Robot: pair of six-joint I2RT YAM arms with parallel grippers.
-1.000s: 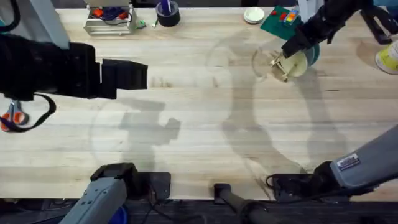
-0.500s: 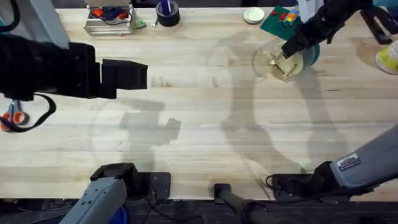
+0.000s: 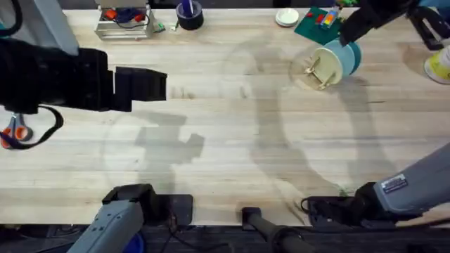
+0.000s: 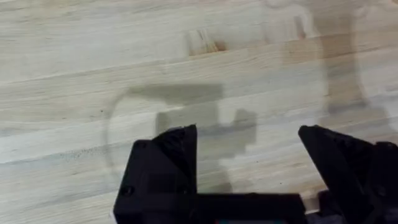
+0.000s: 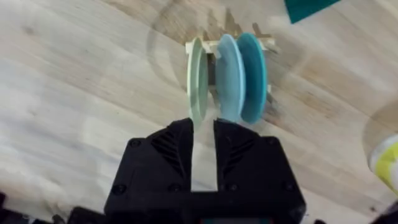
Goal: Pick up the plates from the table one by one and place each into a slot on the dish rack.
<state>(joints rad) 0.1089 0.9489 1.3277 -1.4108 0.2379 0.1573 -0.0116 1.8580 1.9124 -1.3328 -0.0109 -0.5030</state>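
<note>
Table (image 3: 232, 147) mid bare; plates (image 5: 229, 78) racked far-right; left gripper (image 4: 249, 155) wide, right gripper (image 5: 203, 146) narrowly parted, both empty.

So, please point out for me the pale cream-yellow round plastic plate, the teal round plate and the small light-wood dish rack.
pale cream-yellow round plastic plate (image 5: 198, 78): right wrist view, on its face near the rim.
teal round plate (image 5: 254, 74): right wrist view, middle of its face.
small light-wood dish rack (image 3: 311, 69): overhead view, on a wooden peg.
</note>
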